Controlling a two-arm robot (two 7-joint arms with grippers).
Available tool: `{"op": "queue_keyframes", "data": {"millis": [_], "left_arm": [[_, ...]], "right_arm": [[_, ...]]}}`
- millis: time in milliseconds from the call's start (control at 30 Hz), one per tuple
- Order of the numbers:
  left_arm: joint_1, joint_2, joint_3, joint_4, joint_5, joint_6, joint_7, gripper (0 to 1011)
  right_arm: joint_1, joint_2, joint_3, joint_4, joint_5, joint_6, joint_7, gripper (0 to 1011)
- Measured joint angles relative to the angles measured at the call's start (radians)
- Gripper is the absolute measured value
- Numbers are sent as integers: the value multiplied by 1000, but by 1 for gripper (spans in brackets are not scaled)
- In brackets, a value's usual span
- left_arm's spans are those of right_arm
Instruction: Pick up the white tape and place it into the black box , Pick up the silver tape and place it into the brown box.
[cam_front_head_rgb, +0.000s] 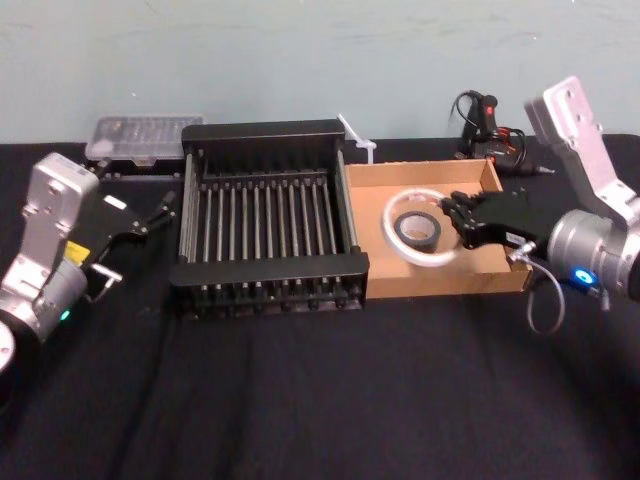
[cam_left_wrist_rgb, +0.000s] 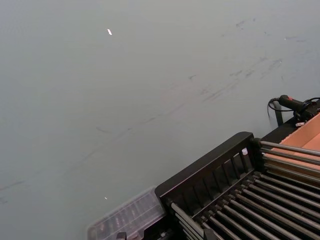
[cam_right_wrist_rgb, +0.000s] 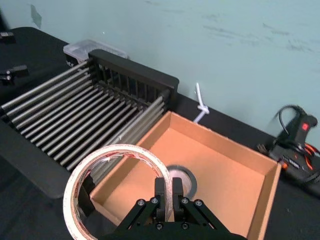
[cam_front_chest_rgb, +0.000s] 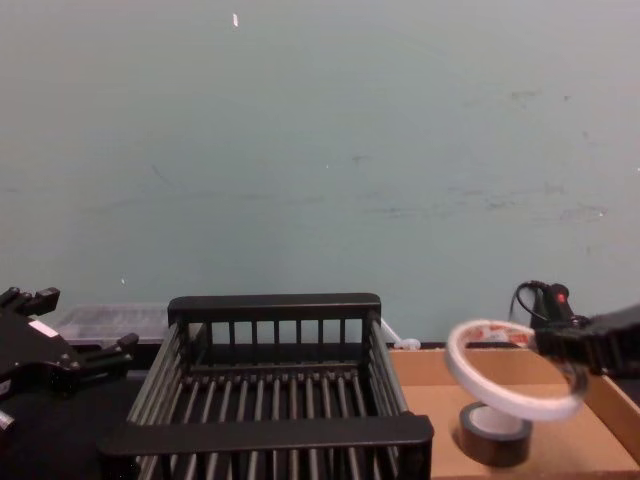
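while right gripper (cam_front_head_rgb: 455, 215) pinches white tape (cam_front_head_rgb: 388, 225) by its rim, fingers closed tight on band, ring hangs tilted over brown box (cam_front_head_rgb: 480, 268), clear of box walls. silver tape (cam_front_head_rgb: 434, 232) lies flat on box floor under ring, apart from all four walls. black box (cam_front_head_rgb: 270, 272) on table (cam_front_head_rgb: 300, 400) toward far edge, right rim touching brown box's left wall. left gripper (cam_front_head_rgb: 135, 225) near table's left edge, beside black box, apart from it, fingers spread, holding nothing. broad bare strip of table along near edge.

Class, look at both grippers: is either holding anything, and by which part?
The right gripper pinches the white tape by its band; the left gripper holds nothing.
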Motion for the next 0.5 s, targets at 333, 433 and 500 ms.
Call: {"op": "queue_keyframes", "data": {"millis": [333,433,500], "left_arm": [[0,0,0,0,0,0,0,1001],[0,0,0,0,0,0,0,1001],[0,0,0,0,0,0,0,1001]], "right_arm": [[75,-40,-43,40,-24,7,26,92],[91,-51,-57,51,-31,8,33,92],[99,-57,-64,57,-34,8,37,92]]}}
